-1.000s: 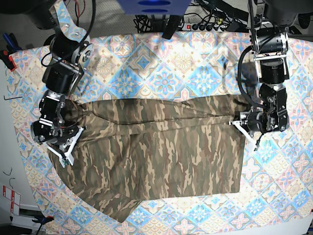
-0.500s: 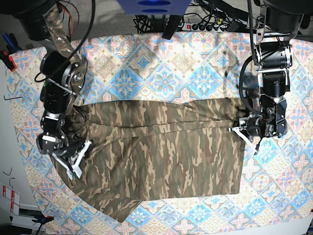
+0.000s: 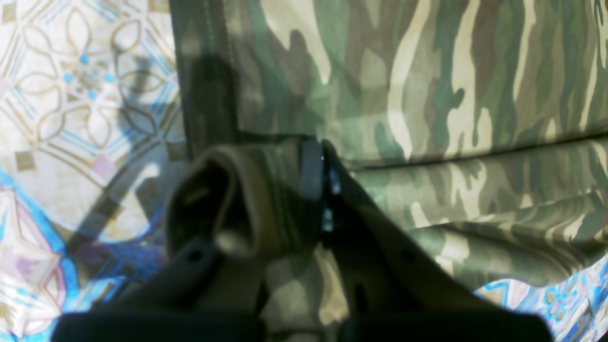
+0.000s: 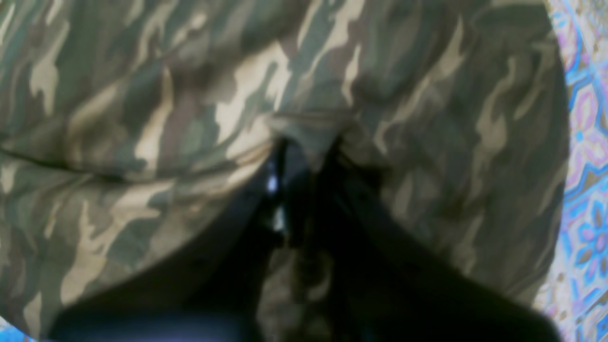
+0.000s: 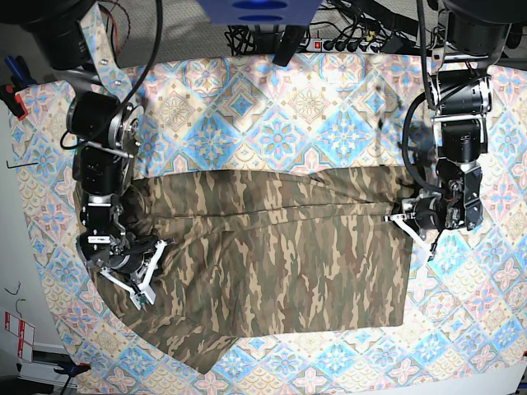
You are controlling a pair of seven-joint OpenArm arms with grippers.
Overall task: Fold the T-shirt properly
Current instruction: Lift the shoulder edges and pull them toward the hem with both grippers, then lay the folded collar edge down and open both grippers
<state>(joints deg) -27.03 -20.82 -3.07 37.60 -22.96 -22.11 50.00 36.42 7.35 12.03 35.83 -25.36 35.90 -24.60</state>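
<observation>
A: Where does the T-shirt (image 5: 272, 271) lie?

B: Spread across the middle of the worktop, on the patterned tablecloth (image 5: 272, 107). A long fold line runs across its upper part from one arm to the other, and its lower corner sags toward the worktop's near edge.

A: And the left gripper (image 5: 409, 216)?

B: It sits at the shirt's edge on the right of the base view. In the left wrist view its jaws are pressed together on a bunched roll of the hem, so the left gripper (image 3: 316, 190) is clamped on the T-shirt (image 3: 427, 95), with bare tablecloth (image 3: 71, 118) just beside it.

A: The right gripper (image 5: 138, 276)?

B: It rests low on the shirt's opposite side, over the camouflage cloth. In the right wrist view the T-shirt (image 4: 142, 95) fills nearly everything, and a small peak of fabric sits between the dark fingers of the right gripper (image 4: 304, 156). The picture is blurred there, so I cannot tell whether the jaws pinch that peak or stand slightly apart around it.

A: Anything else?

B: A strip of tablecloth (image 4: 584, 142) shows at the right edge.
</observation>
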